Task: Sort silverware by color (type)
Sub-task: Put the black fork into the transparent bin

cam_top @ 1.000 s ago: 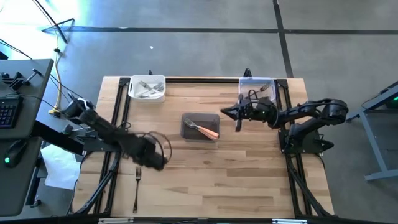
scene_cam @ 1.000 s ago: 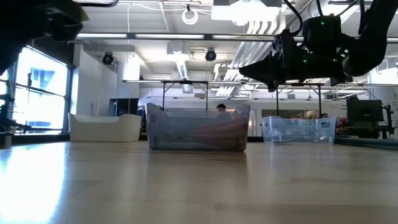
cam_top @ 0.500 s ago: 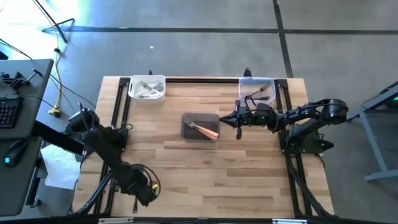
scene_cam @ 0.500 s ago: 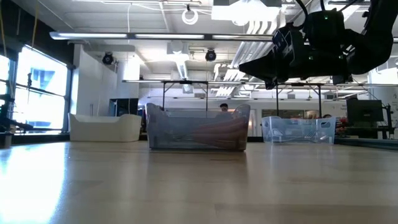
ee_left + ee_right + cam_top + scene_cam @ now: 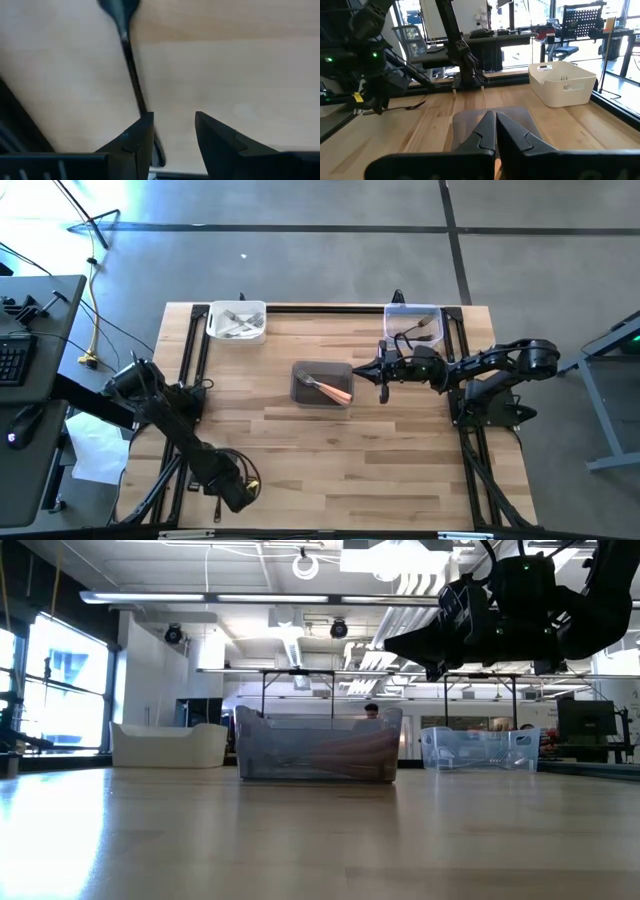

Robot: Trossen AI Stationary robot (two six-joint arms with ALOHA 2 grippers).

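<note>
Left pincer (image 5: 172, 131) down low at the worktop's (image 5: 330, 450) front-left corner, fingers parted with a narrow gap and holding nothing. A black-handled fork (image 5: 131, 75) lies flat on the wood just beside one finger, not between them.

Right pincer (image 5: 382, 370) hangs above the worktop toward the back-right, fingers pressed together, empty, pointing at the grey tub (image 5: 322, 384) in the middle. That tub holds an orange-handled fork (image 5: 330, 389).

White tub (image 5: 237, 321) at the back-left corner holds white-handled forks (image 5: 240, 326). Clear tub (image 5: 414, 323) at the back-right corner holds dark cutlery, type unclear.
</note>
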